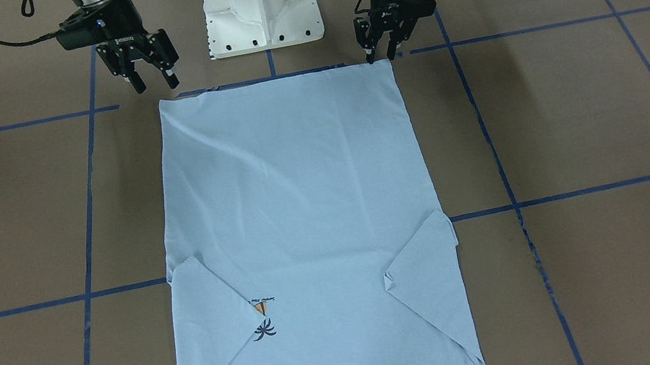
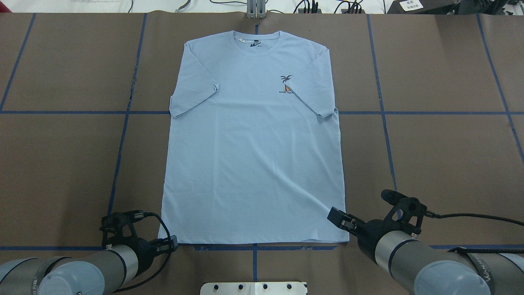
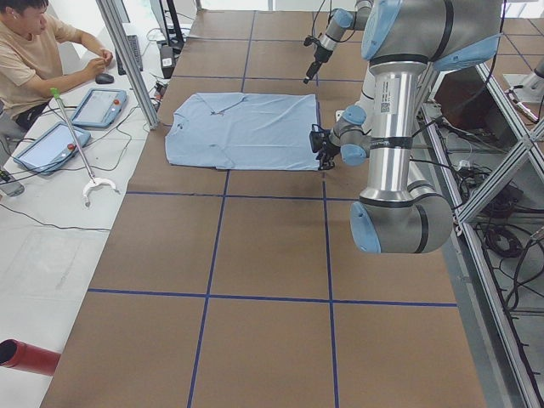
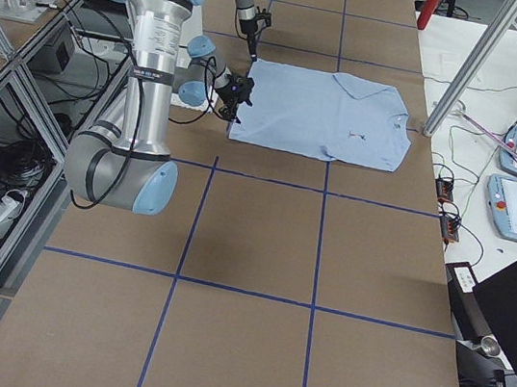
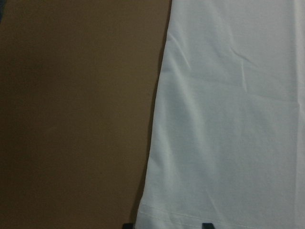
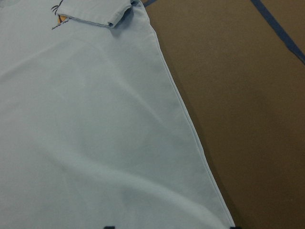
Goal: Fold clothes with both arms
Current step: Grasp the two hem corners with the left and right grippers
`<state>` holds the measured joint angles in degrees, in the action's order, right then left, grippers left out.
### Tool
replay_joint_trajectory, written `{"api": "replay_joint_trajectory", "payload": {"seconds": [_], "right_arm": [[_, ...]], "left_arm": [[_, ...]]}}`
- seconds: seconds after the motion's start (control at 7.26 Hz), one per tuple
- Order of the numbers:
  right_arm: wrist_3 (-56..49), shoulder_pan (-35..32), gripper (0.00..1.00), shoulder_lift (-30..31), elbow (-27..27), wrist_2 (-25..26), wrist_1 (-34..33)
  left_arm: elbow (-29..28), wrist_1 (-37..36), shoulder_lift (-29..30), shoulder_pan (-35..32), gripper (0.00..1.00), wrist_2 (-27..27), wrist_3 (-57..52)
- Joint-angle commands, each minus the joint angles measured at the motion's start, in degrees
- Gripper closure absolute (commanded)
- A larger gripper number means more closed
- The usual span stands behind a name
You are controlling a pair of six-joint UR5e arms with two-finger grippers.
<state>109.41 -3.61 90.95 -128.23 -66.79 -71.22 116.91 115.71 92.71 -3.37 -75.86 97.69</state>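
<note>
At the table's [image 1: 586, 109] near edge, by the white base [image 1: 260, 6], both grippers hang at the shirt's [image 1: 301, 200] near corners. The left gripper [image 1: 381, 57] points down at the hem's [image 1: 273, 80] left corner. Its fingers are a little apart, and its wrist view shows the shirt's side edge running between the tips. The right gripper [image 1: 156, 86] is tilted at the hem's right corner, fingers spread wider, with nothing between them. Whether the left gripper touches the cloth cannot be told.

The shirt lies flat and front up across the middle of the table. Its hem runs along the blue tape line [image 2: 61, 248] closest to the near edge. Farther out, both sleeves are folded inward onto the chest: the left sleeve [image 2: 192, 90] and the right sleeve [image 2: 315, 86], whose edge covers part of the palm print [image 2: 286, 80]. The collar [image 2: 258, 39] with its dark label [image 2: 254, 42] lies close to the far edge.
</note>
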Motion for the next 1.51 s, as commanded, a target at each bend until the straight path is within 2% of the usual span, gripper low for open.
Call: {"api": "replay_joint_trajectory", "payload": {"seconds": [0.0, 0.14, 0.28, 0.41, 0.55, 0.96, 1.1, 1.38], "right_arm": [[-0.1, 0.0, 0.15, -0.1, 0.0, 0.3, 0.0], [-0.1, 0.1, 0.15, -0.2, 0.0, 0.4, 0.0], [-0.1, 0.1, 0.15, -0.2, 0.0, 0.4, 0.0], [-0.1, 0.1, 0.14, -0.2, 0.1, 0.4, 0.0], [-0.1, 0.1, 0.14, -0.3, 0.1, 0.4, 0.0], [0.1, 0.8, 0.14, -0.3, 0.2, 1.3, -0.1], [1.2, 1.9, 0.17, -0.4, 1.0, 2.5, -0.3], [10.0, 3.3, 0.40, -1.3, 3.9, 3.1, -2.8]], "left_arm": [[-0.8, 0.0, 0.6, 0.0, 0.44, -0.4, -0.3], [-0.7, 0.0, 0.6, -0.1, 0.45, -0.4, -0.6], [-0.7, 0.0, 0.6, -0.1, 0.58, -0.4, -0.6], [-0.7, 0.0, 0.6, -0.1, 0.82, -0.4, -0.6], [-0.5, 0.0, 0.5, -0.2, 1.00, -0.4, -0.6], [-0.1, 0.0, 2.1, -0.9, 1.00, 0.1, -0.6], [0.2, 0.0, 2.3, -1.0, 1.00, 0.0, -0.6], [2.2, 0.0, 3.1, -1.1, 1.00, 0.0, -0.2]]}}
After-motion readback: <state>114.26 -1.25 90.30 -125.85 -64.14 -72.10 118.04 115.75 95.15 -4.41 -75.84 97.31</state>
